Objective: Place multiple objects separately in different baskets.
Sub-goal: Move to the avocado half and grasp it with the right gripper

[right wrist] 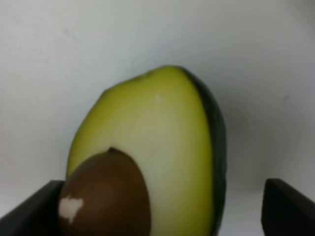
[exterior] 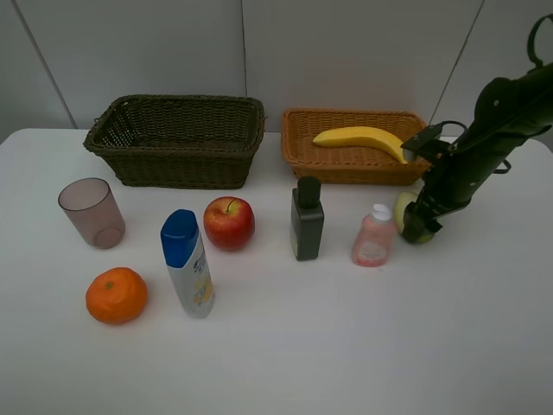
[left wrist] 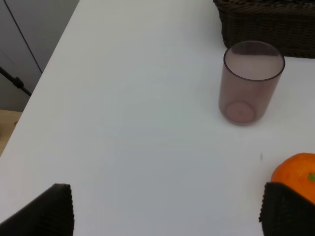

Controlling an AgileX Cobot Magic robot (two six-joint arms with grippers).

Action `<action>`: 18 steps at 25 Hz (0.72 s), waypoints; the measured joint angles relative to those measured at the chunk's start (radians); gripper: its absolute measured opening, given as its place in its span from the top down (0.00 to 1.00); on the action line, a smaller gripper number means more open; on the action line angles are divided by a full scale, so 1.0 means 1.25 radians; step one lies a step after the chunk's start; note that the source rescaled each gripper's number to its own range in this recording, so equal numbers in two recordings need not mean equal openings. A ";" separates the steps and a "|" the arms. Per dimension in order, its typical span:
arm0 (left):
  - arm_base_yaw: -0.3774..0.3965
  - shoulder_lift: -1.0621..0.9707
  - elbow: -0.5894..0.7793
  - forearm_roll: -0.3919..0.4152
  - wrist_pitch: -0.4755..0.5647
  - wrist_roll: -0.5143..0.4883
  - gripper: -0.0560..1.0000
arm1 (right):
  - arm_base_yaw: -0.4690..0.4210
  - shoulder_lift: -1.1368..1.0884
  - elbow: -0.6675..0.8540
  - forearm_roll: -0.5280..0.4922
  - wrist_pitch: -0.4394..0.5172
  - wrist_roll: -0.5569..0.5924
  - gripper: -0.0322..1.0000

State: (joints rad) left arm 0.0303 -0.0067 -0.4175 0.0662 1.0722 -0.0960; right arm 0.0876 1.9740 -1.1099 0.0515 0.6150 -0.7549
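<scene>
Avocado half (exterior: 402,210): right of frame, just beside pink bottle (exterior: 372,238). Right gripper (exterior: 417,226): fingers part-open astride it, gap one side, no hold. Left gripper (left wrist: 167,214): wide, empty. Risk: rounded skin slips sideways, toppling bottle.

Left gripper (left wrist: 166,212), right gripper (exterior: 416,226): jaws apart.

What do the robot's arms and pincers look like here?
Only the right arm shows in the high view: glossy, dark, rounded links, with thin black cable loops and a boxy dark bracket near the wrist. The right pincer has plain black block fingers. The left pincer has black fingers with finely ribbed edges.
</scene>
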 joint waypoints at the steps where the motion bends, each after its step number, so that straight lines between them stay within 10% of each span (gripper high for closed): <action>1: 0.000 0.000 0.000 0.000 0.000 0.000 0.00 | 0.000 0.000 0.000 0.000 0.000 0.000 0.39; 6: 0.000 0.000 0.000 0.000 0.000 0.000 0.00 | 0.000 0.000 0.000 0.000 0.018 -0.001 0.74; 18: 0.000 0.000 0.000 0.000 0.000 0.000 0.00 | 0.000 0.000 0.000 0.003 0.043 -0.001 0.74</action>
State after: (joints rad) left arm 0.0303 -0.0067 -0.4175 0.0662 1.0722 -0.0960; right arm 0.0876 1.9740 -1.1099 0.0553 0.6686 -0.7559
